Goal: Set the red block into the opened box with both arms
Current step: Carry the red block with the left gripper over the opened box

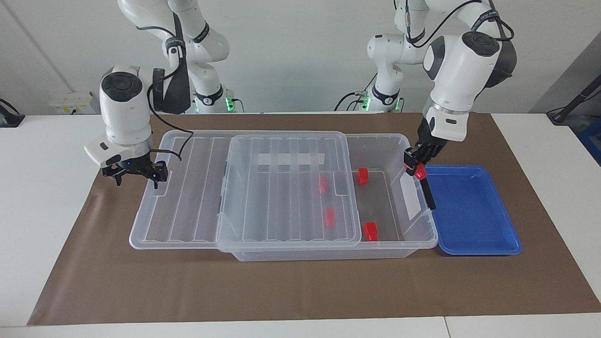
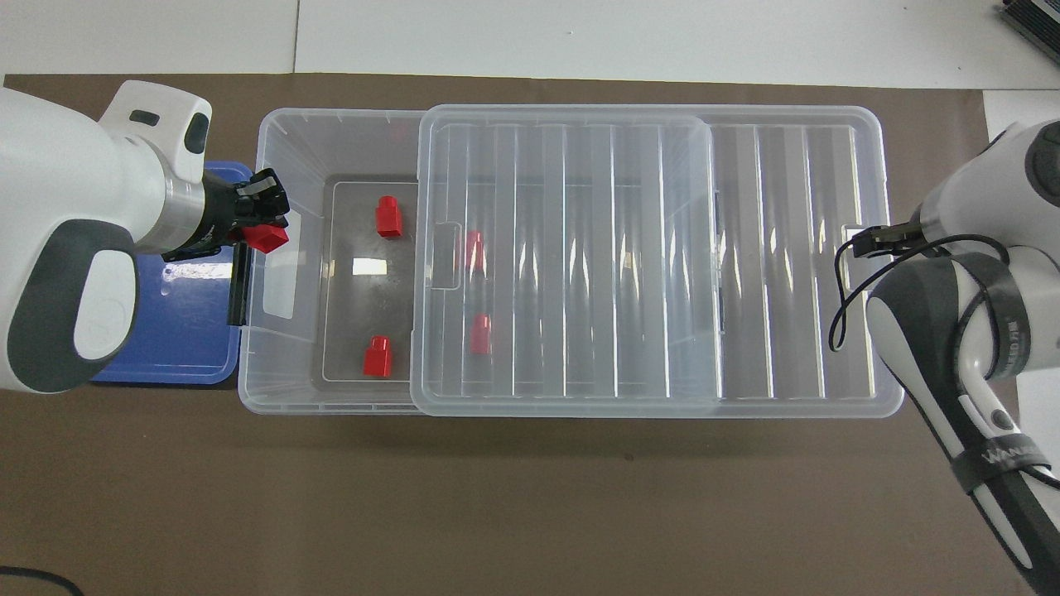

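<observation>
Trouble ahead: left gripper [image 1: 416,165], jaws tight on red block [image 1: 420,172], is over box [image 1: 425,244] rim w/ latch; early drop bounces outside. Right gripper [image 1: 136,171] jaws wide at lid [image 1: 188,188].

4 blocks [image 1: 363,175] in the box [image 1: 399,244], lid [image 1: 286,188] slid toward the right arm's end, tray [image 1: 488,244] beside the other end.

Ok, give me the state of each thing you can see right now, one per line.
box: open at the left arm's end
lid: slid toward the right arm's end, partly covering
red block: held above the box's latch end
left gripper: shut on red block
right gripper: open, at the lid's edge
blue tray: empty
</observation>
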Controlling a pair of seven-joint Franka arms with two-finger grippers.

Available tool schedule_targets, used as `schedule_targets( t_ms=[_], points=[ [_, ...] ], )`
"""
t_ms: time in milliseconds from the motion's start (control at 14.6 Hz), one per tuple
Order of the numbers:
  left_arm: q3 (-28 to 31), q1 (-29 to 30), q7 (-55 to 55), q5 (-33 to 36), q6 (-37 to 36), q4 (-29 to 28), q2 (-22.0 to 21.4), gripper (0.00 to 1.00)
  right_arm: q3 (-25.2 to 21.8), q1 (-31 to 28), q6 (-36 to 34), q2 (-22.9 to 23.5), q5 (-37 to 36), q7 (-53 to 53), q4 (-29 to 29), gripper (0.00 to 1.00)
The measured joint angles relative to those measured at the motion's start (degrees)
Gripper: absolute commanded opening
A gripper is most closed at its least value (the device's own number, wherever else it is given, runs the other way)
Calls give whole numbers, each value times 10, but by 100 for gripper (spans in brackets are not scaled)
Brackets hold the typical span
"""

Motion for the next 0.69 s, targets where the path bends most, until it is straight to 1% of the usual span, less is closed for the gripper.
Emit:
schedule_targets(
  t_ms=[137,343,549,686],
  points=[
    [0,-15,-22,0,38,-25,0,20,-1,-1,-1,0,-1,0,0,100],
    [0,-19,-26,0,81,-64,2,22,-1,-1,-11,-3,-1,0,5,100],
    [0,-20,-26,0,114,-84,9,21,-1,-1,-33,-10,-2,0,18,100],
    [0,-24,-26,0,128,-92,15,21,-1,-1,-48,-19,12,0,29,100]
  ],
)
